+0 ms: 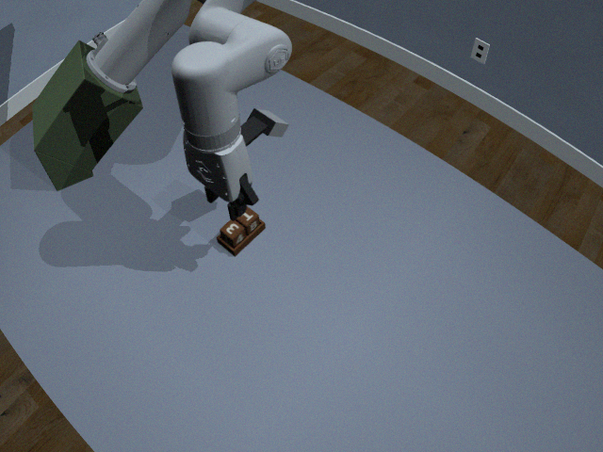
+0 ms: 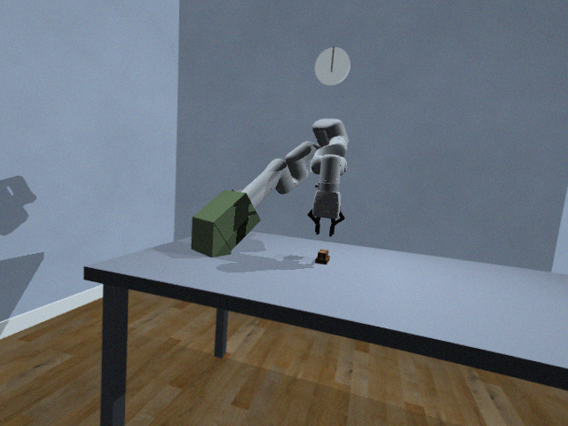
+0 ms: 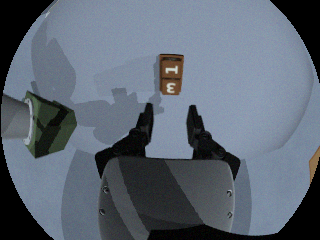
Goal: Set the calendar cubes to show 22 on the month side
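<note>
Two cubes [image 1: 233, 234] [image 3: 171, 87] in tray [image 1: 236, 253], tops reading "3", "1"; gripper [image 1: 247, 202] [image 2: 324, 232] [image 3: 170, 112] parted, released.

Blue-grey walls [image 1: 550, 77] [image 2: 413, 114] meet a wood-plank floor [image 1: 467, 136] [image 2: 284, 390] along a white baseboard [image 1: 438, 74] [image 2: 50, 313], with a pale outlet [image 1: 480, 50] on one wall. A round clock [image 2: 342, 66] hangs above the pale counter [image 1: 365, 315] [image 2: 413, 303] [image 3: 240, 65], which has dark edges and legs. Shadows fall across the counter and the left wall.
</note>
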Available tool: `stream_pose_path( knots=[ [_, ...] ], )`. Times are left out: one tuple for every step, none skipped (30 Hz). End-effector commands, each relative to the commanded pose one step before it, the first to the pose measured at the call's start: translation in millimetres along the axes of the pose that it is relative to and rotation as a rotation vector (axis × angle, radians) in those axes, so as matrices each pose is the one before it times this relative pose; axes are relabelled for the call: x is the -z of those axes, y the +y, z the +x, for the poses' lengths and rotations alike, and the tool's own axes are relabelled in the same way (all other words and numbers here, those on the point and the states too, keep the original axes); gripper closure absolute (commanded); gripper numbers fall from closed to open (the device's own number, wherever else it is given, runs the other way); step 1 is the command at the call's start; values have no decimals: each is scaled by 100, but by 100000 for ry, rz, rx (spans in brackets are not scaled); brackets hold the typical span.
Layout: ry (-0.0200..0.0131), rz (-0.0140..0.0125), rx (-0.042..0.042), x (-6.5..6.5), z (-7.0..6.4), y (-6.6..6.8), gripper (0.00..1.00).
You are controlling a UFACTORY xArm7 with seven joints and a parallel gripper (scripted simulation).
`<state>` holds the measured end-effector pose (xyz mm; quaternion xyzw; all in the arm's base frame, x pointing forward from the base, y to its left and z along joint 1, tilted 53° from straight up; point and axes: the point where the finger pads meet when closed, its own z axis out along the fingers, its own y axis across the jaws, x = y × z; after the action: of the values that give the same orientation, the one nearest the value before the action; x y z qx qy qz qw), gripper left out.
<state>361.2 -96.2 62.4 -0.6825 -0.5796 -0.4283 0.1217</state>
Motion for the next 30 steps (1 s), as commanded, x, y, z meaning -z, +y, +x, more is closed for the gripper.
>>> stream_pose_path(
  knots=[
    [-245, -292, -27, 323, -83, 86, 51],
    [0, 0, 0, 0, 0, 0, 0],
    [0, 0, 0, 0, 0, 0, 0],
    [0, 0, 0, 0, 0, 0, 0],
    [0, 0, 0, 0, 0, 0, 0],
    [0, 0, 0, 0, 0, 0, 0],
    [0, 0, 0, 0, 0, 0, 0],
    [0, 0, 0, 0, 0, 0, 0],
    [0, 0, 0, 0, 0, 0, 0],
    [0, 0, 0, 0, 0, 0, 0],
    [0, 0, 0, 0, 0, 0, 0],
    [0, 0, 0, 0, 0, 0, 0],
    [0, 0, 0, 0, 0, 0, 0],
    [0, 0, 0, 0, 0, 0, 0],
    [0, 0, 0, 0, 0, 0, 0],
    [0, 0, 0, 0, 0, 0, 0],
    [0, 0, 0, 0, 0, 0, 0],
    [0, 0, 0, 0, 0, 0, 0],
    [0, 0, 0, 0, 0, 0, 0],
    [0, 0, 0, 0, 0, 0, 0],
    [0, 0, 0, 0, 0, 0, 0],
    [0, 0, 0, 2, 0, 0, 0],
    [0, 0, 0, 15, 0, 0, 0],
    [0, 0, 0, 38, 0, 0, 0],
    [0, 0, 1, 68, 0, 0, 0],
    [0, 0, 0, 105, 0, 0, 0],
    [0, 0, 0, 144, 0, 0, 0],
    [0, 0, 0, 185, 0, 0, 0],
    [1, -1, 1, 227, 0, 1, 0],
    [-1, 1, -1, 267, 0, -1, 0]
  ],
)
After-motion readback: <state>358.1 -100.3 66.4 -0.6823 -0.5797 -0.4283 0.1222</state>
